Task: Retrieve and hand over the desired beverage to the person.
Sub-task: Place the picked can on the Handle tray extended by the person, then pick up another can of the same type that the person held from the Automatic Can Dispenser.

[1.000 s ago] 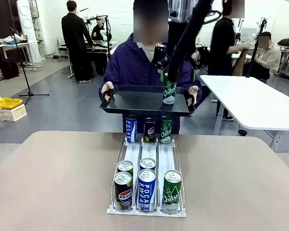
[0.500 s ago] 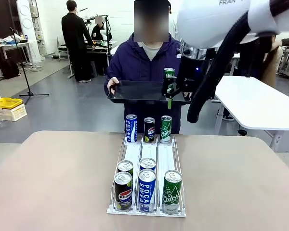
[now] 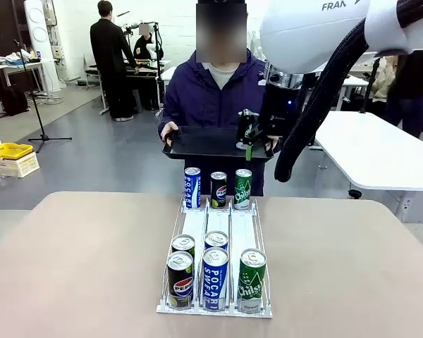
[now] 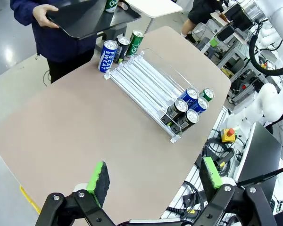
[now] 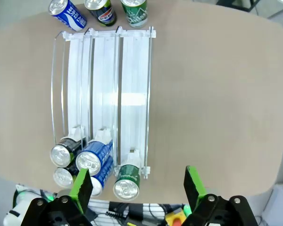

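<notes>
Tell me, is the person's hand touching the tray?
Touching. The left wrist view shows the hand gripping the edge of the tray.

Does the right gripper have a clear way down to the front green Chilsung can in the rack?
Likely yes. The right gripper hangs open above the green Chilsung can, with nothing between them; a blue Pocari can beside it leaves little finger room.

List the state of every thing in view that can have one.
left gripper, open, empty, above the table.
right gripper, open, empty, above the table.
tray, held up by the person.
green can, upright on the tray.
rack, five cans upright at its near end.
three cans, upright on the table past the rack's far end.
</notes>
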Controlling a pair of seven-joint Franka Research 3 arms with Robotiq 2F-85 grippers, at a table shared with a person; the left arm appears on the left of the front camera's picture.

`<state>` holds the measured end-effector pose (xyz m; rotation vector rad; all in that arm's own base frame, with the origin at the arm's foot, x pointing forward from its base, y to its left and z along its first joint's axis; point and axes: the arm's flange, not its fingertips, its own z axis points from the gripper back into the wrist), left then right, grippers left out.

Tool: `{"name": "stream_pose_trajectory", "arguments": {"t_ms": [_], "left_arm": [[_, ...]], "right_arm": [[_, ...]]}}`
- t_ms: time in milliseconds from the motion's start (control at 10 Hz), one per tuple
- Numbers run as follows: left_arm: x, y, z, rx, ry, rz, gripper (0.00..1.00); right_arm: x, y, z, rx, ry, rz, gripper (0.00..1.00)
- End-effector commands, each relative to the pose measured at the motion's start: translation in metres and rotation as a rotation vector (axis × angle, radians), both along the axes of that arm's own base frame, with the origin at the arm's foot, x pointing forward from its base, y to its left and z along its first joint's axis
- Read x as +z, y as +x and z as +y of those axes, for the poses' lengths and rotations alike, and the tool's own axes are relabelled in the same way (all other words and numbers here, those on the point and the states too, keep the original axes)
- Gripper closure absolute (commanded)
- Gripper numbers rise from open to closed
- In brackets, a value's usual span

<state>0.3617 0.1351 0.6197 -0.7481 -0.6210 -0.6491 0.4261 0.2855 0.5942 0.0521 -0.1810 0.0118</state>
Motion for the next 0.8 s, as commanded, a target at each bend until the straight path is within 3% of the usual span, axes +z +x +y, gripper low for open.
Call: {"name": "stream_pose_trajectory", "arguments": {"t_ms": [0,700], "left_arm": [[0.0013,0.0003,0.0015,-0.016,-0.015,-0.019,0.0],[0.0013,0.0003,0.0015,-0.016,-0.015,-0.019,0.0]], "right_arm": [[0.0021,0.0015,0.0014,-0.014,0.0,0.008,0.0],[0.0021,0.0015,0.0014,-0.014,0.0,0.008,0.0]]}}
